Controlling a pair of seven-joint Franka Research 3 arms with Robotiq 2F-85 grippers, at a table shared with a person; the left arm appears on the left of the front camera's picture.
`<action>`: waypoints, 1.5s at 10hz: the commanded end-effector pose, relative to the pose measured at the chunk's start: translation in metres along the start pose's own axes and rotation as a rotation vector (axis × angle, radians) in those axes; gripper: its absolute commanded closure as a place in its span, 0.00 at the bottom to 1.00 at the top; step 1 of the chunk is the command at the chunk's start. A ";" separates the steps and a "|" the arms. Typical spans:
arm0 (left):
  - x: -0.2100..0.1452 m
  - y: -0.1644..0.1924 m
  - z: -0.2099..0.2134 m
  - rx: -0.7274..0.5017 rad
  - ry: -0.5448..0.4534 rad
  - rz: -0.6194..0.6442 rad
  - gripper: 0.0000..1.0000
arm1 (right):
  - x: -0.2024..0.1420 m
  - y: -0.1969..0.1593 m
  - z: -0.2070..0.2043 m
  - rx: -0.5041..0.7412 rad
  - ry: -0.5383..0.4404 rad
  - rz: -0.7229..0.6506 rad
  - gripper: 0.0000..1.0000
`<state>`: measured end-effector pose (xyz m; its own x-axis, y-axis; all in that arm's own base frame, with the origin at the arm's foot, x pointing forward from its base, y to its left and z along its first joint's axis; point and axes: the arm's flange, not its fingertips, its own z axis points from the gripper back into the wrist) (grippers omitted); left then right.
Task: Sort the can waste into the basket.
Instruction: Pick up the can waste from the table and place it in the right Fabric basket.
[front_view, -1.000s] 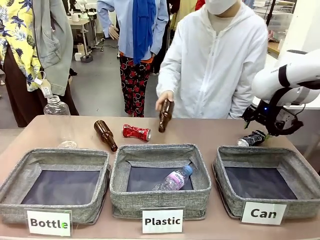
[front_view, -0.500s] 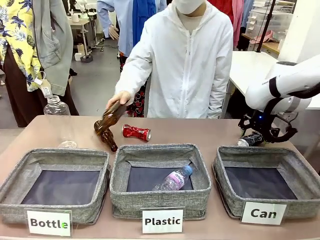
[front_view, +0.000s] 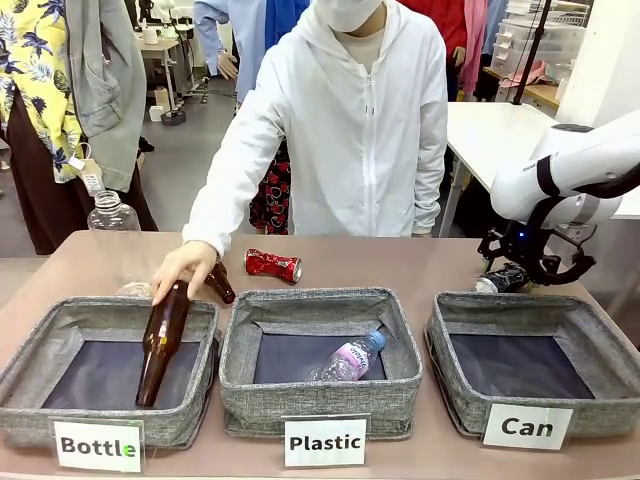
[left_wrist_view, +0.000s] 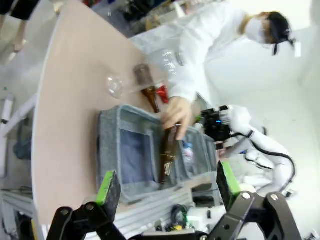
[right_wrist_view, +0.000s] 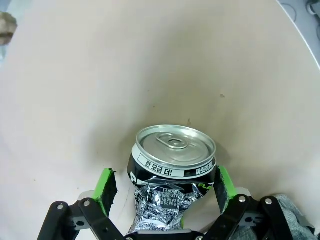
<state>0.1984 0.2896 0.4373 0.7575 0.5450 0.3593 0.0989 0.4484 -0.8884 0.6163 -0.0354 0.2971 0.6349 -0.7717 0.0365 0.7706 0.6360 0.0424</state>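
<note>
Our right arm (front_view: 585, 165) comes in from 3 o'clock in the front view. Its white forearm bends down toward 7 o'clock, with the black wrist (front_view: 540, 238) tucked beneath it. Our right gripper (front_view: 522, 268) sits low and points down toward 8 o'clock. In its own wrist view the jaws are spread wide, with the green pads (right_wrist_view: 106, 186) at 8 and 4 o'clock. Our left gripper (left_wrist_view: 167, 186) hangs up in the air, jaws just as wide apart, its fingers (left_wrist_view: 108, 189) rising from 6 o'clock.

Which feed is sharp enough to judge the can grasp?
Right wrist view: crisp, the black can lid print legible, soft shadow around it. Front view: sharp, evenly lit, but the can is small there. Left wrist view: soft, tilted, the table edge bowed.
</note>
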 end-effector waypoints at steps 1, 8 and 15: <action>0.012 0.000 0.065 -0.153 -0.015 0.045 0.00 | 0.006 0.005 0.000 -0.001 -0.008 0.018 0.00; 0.003 -0.001 0.057 -0.206 0.015 0.053 0.00 | 0.007 0.003 0.000 0.001 -0.009 0.044 0.76; -0.021 -0.001 -0.091 -0.029 0.486 -0.053 0.00 | -0.010 -0.046 0.117 0.182 -0.098 0.244 1.00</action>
<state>0.2387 0.2207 0.4126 0.9599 0.1766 0.2176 0.1260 0.4215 -0.8980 0.5979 -0.0503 0.3961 0.7416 -0.6531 0.1534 0.6377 0.7572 0.1413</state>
